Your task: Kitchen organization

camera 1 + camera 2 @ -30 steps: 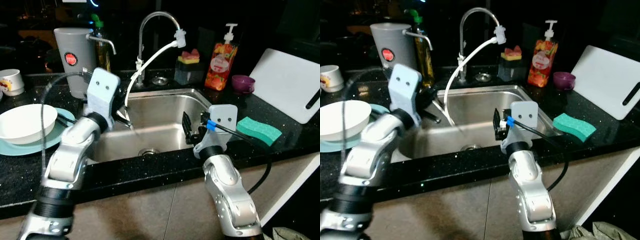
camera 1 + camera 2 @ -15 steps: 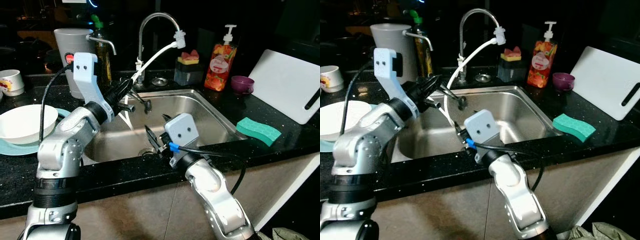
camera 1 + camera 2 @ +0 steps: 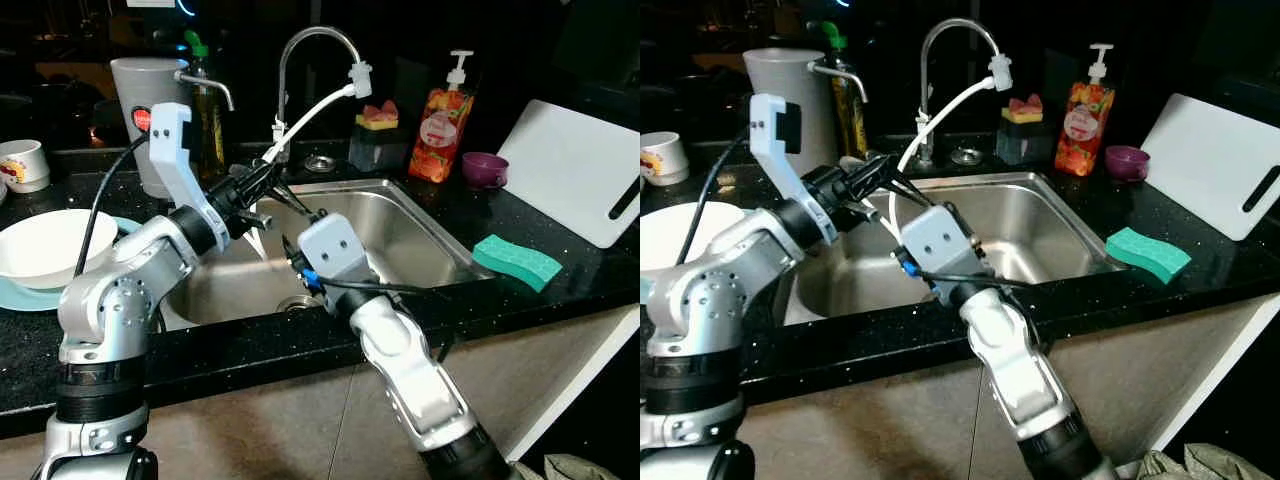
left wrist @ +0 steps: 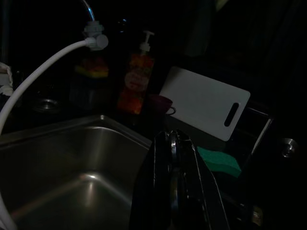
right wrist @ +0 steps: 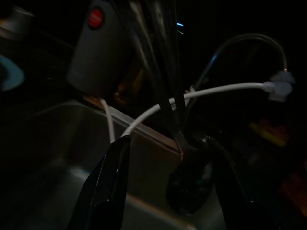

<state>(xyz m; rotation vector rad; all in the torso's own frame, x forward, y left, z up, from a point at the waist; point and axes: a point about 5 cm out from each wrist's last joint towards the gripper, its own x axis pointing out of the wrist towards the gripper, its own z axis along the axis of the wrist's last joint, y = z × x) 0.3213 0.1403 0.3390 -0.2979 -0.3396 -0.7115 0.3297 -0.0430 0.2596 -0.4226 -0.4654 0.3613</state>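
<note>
My left gripper (image 3: 262,188) hangs over the left part of the steel sink (image 3: 400,205), shut on the handle of a metal spoon (image 5: 189,191). In the left wrist view its fingers (image 4: 163,191) are pressed together around the shiny handle. The spoon slants down toward the right, and its dark bowl (image 3: 318,213) points at my right arm. My right gripper (image 5: 167,140) has moved left from the sink's right side and is open, one finger on each side of the spoon's bowl without touching it. Its white wrist block (image 3: 335,252) hides its fingers in the eye views.
A tap (image 3: 300,40) with a white hose (image 3: 300,115) stands behind the sink. At the left are a white bowl (image 3: 50,245) on a teal plate, a grey canister (image 3: 140,100) and a cup (image 3: 20,165). At the right are a soap bottle (image 3: 440,120), a purple cup (image 3: 485,168), a green sponge (image 3: 518,262) and a white cutting board (image 3: 585,180).
My left gripper has lifted from the sink's left rim and now holds the spoon over the basin. My right arm has swung left from the sink's right side up to the spoon.
</note>
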